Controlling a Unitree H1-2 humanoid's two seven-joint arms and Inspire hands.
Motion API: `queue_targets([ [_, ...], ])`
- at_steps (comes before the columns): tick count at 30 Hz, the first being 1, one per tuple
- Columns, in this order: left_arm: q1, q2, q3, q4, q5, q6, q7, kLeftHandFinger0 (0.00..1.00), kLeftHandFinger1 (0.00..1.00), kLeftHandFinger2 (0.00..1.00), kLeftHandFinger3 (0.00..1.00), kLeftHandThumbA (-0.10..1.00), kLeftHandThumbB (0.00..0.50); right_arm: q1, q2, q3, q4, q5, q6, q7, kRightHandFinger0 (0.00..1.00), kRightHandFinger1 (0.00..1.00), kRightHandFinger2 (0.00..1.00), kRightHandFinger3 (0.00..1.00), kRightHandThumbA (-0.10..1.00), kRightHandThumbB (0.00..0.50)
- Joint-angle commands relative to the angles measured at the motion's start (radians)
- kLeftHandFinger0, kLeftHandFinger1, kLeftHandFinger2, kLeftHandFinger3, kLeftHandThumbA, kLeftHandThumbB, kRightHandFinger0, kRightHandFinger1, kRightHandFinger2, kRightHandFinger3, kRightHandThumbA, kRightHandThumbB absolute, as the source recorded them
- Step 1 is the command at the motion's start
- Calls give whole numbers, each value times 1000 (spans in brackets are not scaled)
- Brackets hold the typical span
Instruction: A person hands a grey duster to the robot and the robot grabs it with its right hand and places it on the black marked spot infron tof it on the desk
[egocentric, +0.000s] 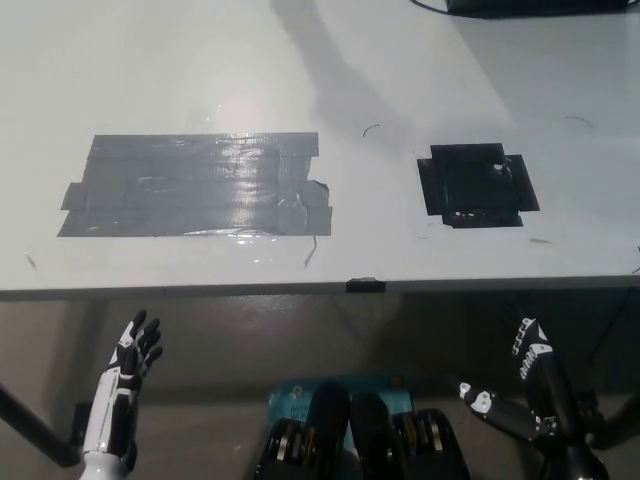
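Black right hand (535, 385) low at five o'clock, below the near edge of the white desk (420, 70), fingers spread apart and holding nothing; white left hand (128, 372) resting at seven o'clock, likewise below the desk edge, fingers apart and empty. Up from the right hand, toward three o'clock on the desk, a small square spot of black tape (476, 186), bare; well apart from it at nine o'clock, a wide patch of shiny grey tape strips (195, 186). No grey duster anywhere in view.
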Motion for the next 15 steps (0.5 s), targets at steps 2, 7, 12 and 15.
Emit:
queue_targets([
  [2, -8, 2, 2, -13, 5, -36, 10, 1000, 1000, 1000, 1000, 982, 119, -19, -1, -6, -27, 5, -57, 0, 1000, 1000, 1000, 1000, 935, 80],
  [7, -7, 6, 2, -9, -1, -41, 3, 1000, 1000, 1000, 1000, 982, 104, -19, 1, -3, -18, -4, -73, -4, 1000, 1000, 1000, 1000, 924, 92],
  [12, -5, 8, 0, -9, 2, -34, 1, 1000, 1000, 1000, 1000, 977, 116, -11, 4, -6, -33, -42, -93, -28, 1000, 1000, 1000, 1000, 918, 111],
  [15, -1, 13, 0, -4, 4, -40, -1, 1000, 1000, 1000, 1000, 986, 117, -1, 1, -11, -63, -98, -133, -58, 1000, 1000, 1000, 1000, 874, 80],
])
